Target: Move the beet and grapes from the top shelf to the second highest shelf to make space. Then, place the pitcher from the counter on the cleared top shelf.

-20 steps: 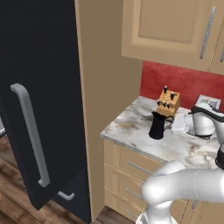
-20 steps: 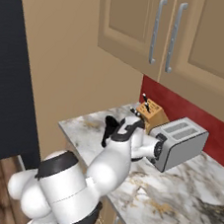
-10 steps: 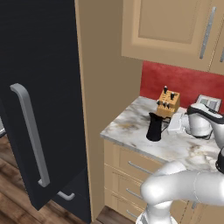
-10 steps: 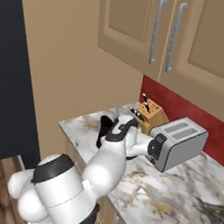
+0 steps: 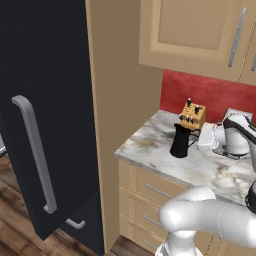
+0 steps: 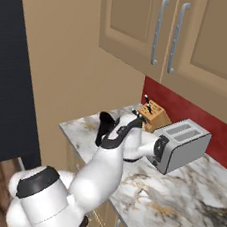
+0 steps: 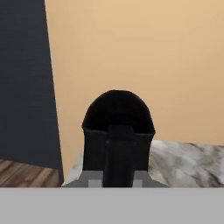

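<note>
facing the pitcher (image 7: 117, 135) held upright over the counter (image 7: 188, 159)

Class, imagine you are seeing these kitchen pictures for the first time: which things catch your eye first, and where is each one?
The black pitcher stands out, held upright over the marbled counter near its left end, with the tan knife block behind it against the red wall. The white robot arm holds the pitcher, and a silver toaster sits to the right. A dark fridge door with a long grey handle fills the left.

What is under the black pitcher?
The pitcher is held over the marble counter, near its front edge. Below the counter are tan drawers. What is in the drawers is hidden, as they are closed.
</note>
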### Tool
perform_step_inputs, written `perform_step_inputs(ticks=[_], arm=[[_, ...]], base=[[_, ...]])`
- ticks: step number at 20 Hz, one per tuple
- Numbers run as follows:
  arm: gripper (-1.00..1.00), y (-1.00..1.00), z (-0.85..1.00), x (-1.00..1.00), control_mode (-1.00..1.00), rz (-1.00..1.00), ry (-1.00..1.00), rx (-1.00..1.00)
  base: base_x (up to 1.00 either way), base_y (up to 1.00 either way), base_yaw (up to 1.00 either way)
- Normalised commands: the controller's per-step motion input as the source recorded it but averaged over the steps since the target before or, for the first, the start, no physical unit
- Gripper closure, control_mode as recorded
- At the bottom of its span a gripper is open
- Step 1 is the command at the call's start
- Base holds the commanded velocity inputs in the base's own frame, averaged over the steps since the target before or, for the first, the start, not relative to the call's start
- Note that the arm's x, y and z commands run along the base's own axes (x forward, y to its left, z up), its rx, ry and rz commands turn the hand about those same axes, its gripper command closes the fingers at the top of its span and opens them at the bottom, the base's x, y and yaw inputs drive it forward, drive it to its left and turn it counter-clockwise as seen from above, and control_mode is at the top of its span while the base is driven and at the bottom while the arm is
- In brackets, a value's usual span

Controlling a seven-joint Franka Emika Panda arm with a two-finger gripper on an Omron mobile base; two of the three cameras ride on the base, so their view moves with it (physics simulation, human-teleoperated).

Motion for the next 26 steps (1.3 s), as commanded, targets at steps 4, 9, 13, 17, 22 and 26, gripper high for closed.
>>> perform_step_inputs(ticks=[4, 9, 13, 17, 22, 26], arm=[[1.0, 0.36, 1.0, -0.56, -1.0, -0.13, -0.01, -0.07], [1.0, 0.55, 0.73, -0.63, -1.0, -0.22, 0.0, -0.11], [1.0, 0.72, 0.52, -0.73, -1.0, -0.31, 0.0, -0.04], [1.0, 0.74, 0.46, -0.71, -1.0, -0.34, 0.01, -0.01], [1.0, 0.72, 0.56, -0.51, -1.0, -0.35, 0.02, 0.0], [1.0, 0.53, 0.55, -0.46, -1.0, -0.31, 0.1, 0.0]], base=[[0.0, 0.0, 0.0], [0.0, 0.0, 0.0], [0.0, 0.0, 0.0], [0.0, 0.0, 0.0], [0.0, 0.0, 0.0], [0.0, 0.0, 0.0]])
